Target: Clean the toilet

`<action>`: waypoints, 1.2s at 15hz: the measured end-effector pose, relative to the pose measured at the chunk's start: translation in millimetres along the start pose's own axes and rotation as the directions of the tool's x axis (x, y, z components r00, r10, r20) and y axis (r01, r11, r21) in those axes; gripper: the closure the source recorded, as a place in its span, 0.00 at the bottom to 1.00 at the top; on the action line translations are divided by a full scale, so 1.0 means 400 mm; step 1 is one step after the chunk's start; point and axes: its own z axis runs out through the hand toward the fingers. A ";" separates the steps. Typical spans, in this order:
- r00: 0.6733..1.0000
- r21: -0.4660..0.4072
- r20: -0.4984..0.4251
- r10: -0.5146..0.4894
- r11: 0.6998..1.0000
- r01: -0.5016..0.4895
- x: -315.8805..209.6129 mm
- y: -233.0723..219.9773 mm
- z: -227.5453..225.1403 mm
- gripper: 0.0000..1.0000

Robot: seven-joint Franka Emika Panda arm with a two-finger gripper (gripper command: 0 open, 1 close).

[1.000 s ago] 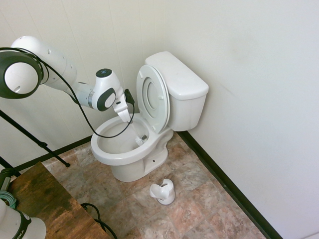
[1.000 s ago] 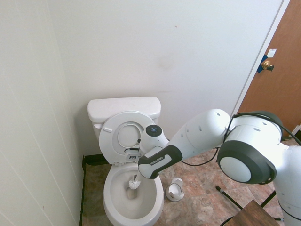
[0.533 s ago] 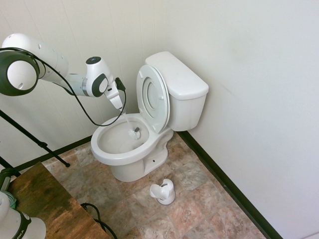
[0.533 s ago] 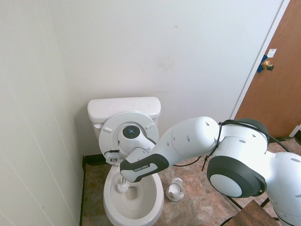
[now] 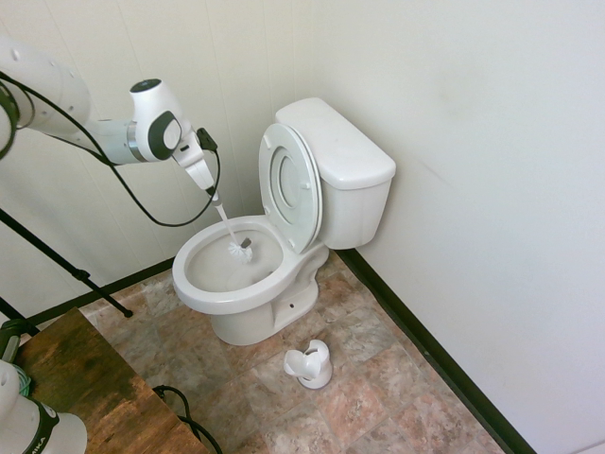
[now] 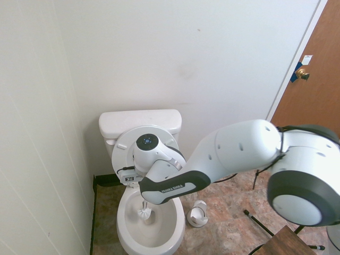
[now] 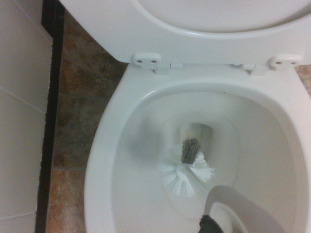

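The white toilet (image 5: 216, 295) stands in the corner with its seat and lid (image 5: 291, 185) raised against the tank (image 5: 342, 157). My gripper (image 5: 210, 189) hangs above the bowl's wall side, shut on the thin handle of a white toilet brush. The brush head (image 5: 239, 250) is down inside the bowl; whether it touches the porcelain I cannot tell. From the other side the brush head (image 6: 144, 213) shows in the bowl of the toilet (image 6: 125, 235), below my forearm. In the wrist view the bristles (image 7: 187, 171) lie over the drain of the toilet (image 7: 104, 160).
The small white brush holder (image 5: 310, 365) sits on the tiled floor in front of the toilet. A wooden table (image 5: 85, 378) stands at the near left. Walls close in behind and beside the toilet. A brown door (image 6: 313, 95) is off to one side.
My arm has lifted and swung away from the raised lid toward the side wall. The brush head has moved from the back of the bowl toward its middle and sits higher.
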 end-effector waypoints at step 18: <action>0.943 0.004 -0.126 0.308 0.951 -0.310 0.537 0.312 -0.192 1.00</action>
